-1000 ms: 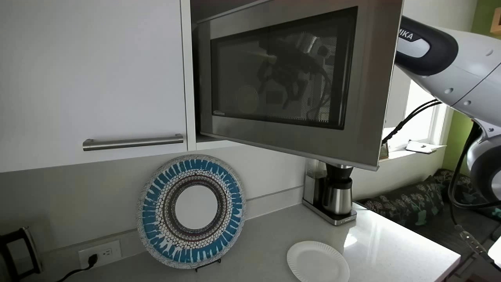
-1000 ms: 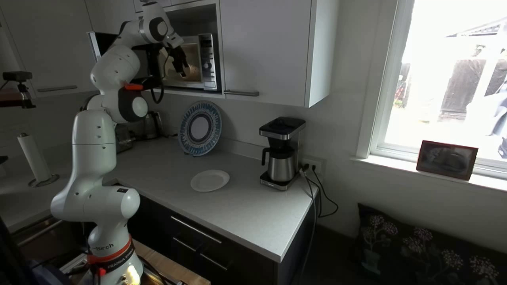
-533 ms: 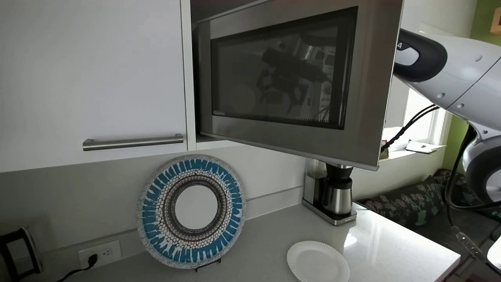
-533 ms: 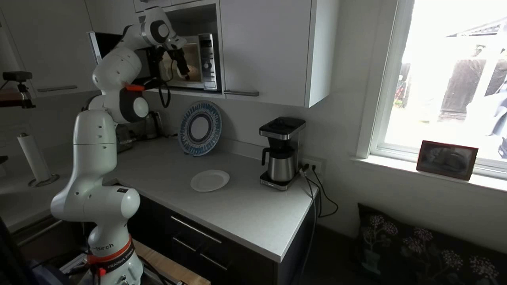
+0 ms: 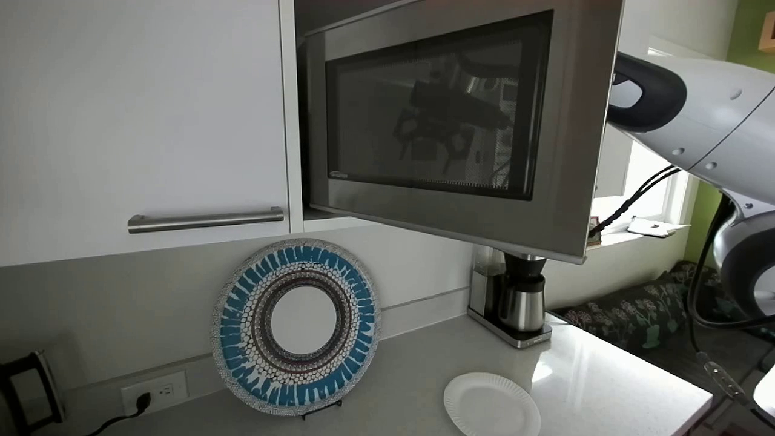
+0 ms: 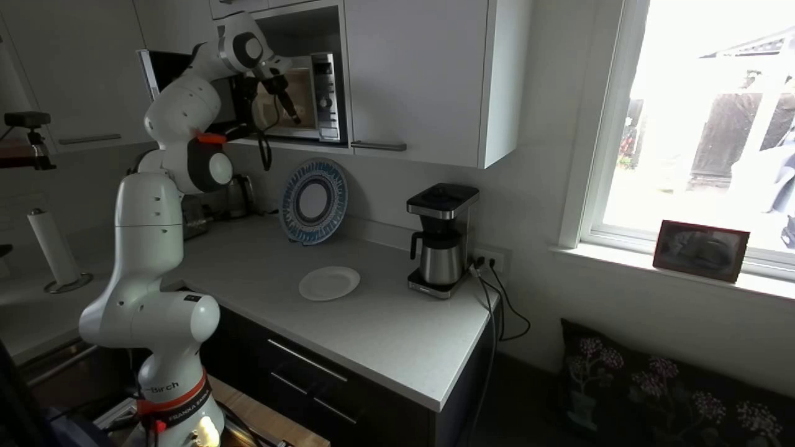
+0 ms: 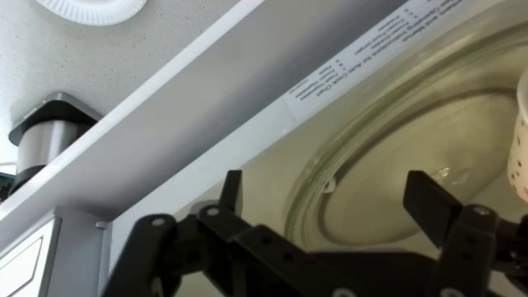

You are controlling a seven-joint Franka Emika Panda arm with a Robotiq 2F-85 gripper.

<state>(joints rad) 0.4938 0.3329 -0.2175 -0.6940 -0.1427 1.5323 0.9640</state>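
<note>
Gripper (image 7: 324, 187): you had it wide, fingers (image 7: 431, 206) well apart, at the open front of the microwave (image 6: 326, 96).
Spotted vessel (image 7: 520, 152): pale with dark dots, it sat at the right edge of your wrist view, clear of the fingers (cut off there, so you could not tell cup from bowl).
Glass turntable (image 7: 379, 202): lay inside the microwave, its rim showing between the fingertips in your wrist view.
Microwave door (image 5: 448, 212): stood swung wide, its outer face toward you in an exterior view.
Paper plate (image 6: 329, 284): lay on the counter (image 6: 385, 335), near the coffee maker (image 6: 442, 198), in both exterior views.
Blue-ringed disc (image 5: 296, 327): stood on edge on the counter, by the wall (image 5: 424, 266).
</note>
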